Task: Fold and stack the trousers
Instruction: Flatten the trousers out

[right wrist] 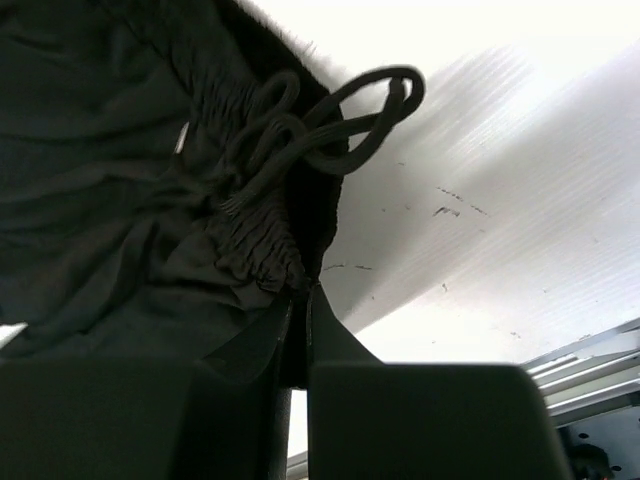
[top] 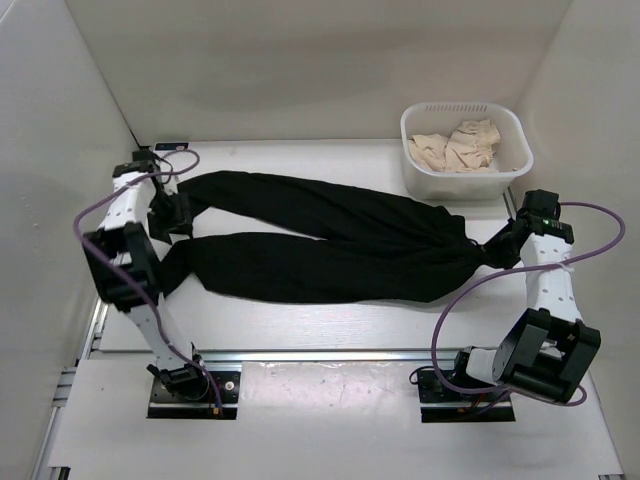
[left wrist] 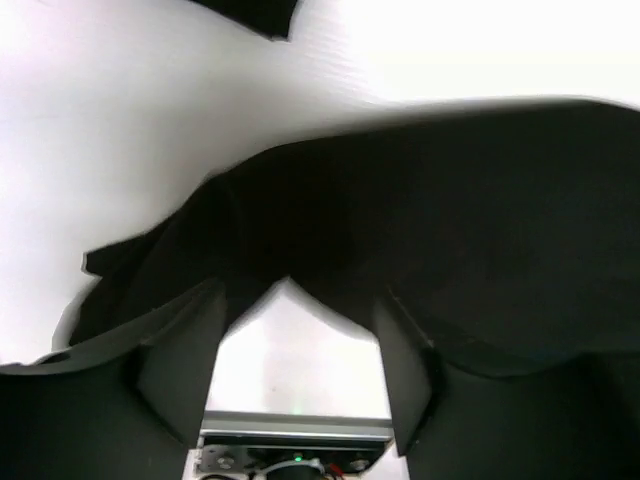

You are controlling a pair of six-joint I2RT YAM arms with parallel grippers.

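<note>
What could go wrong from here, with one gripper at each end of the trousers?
1. The left gripper stands open with leg fabric only at its fingertips. Closing may catch one leg of the trousers or none, since the legs lie splayed apart.
2. The right gripper pinches only the edge of the waistband, so a pull could slip it free.
3. The loose drawstring beside that grip might snag in a fold.

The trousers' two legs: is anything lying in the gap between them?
Nothing. The top view shows only a bare wedge of table between the legs of the trousers.
</note>
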